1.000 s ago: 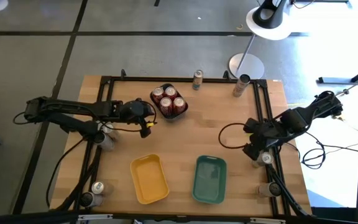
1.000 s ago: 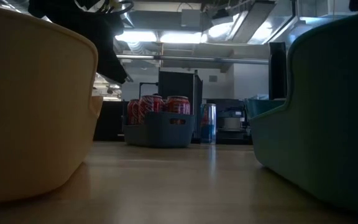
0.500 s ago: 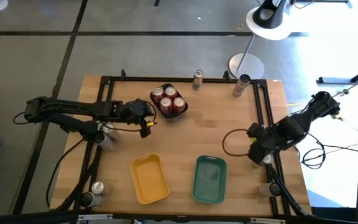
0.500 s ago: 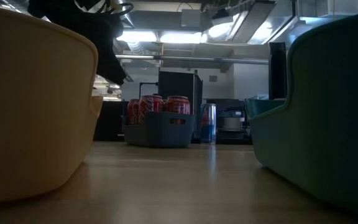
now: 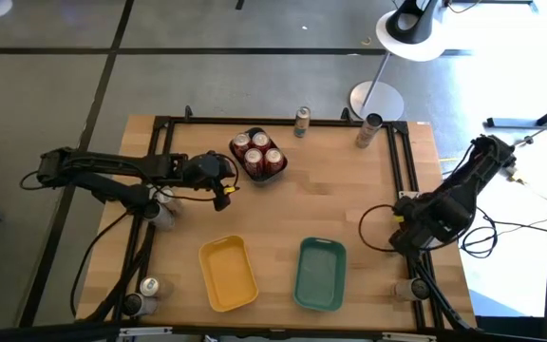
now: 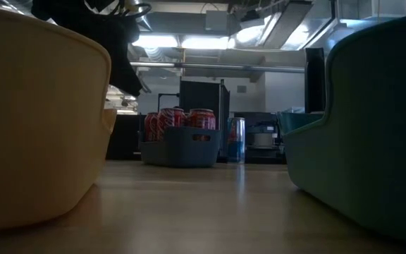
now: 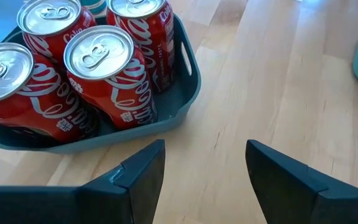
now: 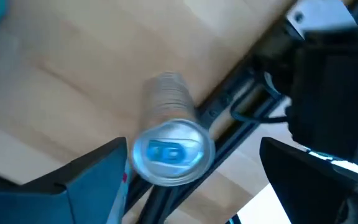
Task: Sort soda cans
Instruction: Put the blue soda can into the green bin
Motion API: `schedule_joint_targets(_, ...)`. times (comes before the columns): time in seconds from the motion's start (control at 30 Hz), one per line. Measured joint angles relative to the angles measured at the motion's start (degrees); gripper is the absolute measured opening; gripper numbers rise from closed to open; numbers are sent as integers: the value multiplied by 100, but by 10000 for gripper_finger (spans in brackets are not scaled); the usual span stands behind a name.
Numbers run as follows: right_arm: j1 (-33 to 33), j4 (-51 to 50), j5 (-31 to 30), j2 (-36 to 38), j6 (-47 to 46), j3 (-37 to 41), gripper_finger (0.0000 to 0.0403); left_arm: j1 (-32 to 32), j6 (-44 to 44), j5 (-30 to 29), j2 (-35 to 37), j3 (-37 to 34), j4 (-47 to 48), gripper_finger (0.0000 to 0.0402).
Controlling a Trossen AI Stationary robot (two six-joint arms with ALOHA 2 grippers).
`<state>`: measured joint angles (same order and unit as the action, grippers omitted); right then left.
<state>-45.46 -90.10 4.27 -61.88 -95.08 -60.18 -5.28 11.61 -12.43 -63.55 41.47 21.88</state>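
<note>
A: What do I have on the table, counted?

B: I count four red soda cans standing upright, packed together in one dark blue tray near the far edge. Beside that tray, at the far rail, stands one blue and silver can, and one more can stands toward the far right corner. Two empty trays sit side by side at the near edge: one yellow tray and one teal tray. Two cans rest by the near left corner, one on the rail and one just inside it.

A: And my grippers?

B: My left gripper hovers just beside the blue tray, on the side facing the table's middle, its fingers apart with only bare wood between them. My right gripper is at the right rail, spread wide and empty, above one silver-topped can that stands against the black frame. The can sits between the fingers in the wrist view, yet neither finger touches it
</note>
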Motion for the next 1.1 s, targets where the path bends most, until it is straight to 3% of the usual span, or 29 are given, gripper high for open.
schedule_joint_targets(0.37,-674,250,-212,415,-1708,205,365,-1,-1,0,0,0,5,214)
schedule_joint_targets(1.1,-896,1550,-229,275,-1994,1280,365,-2,-1,-2,0,0,-6,214)
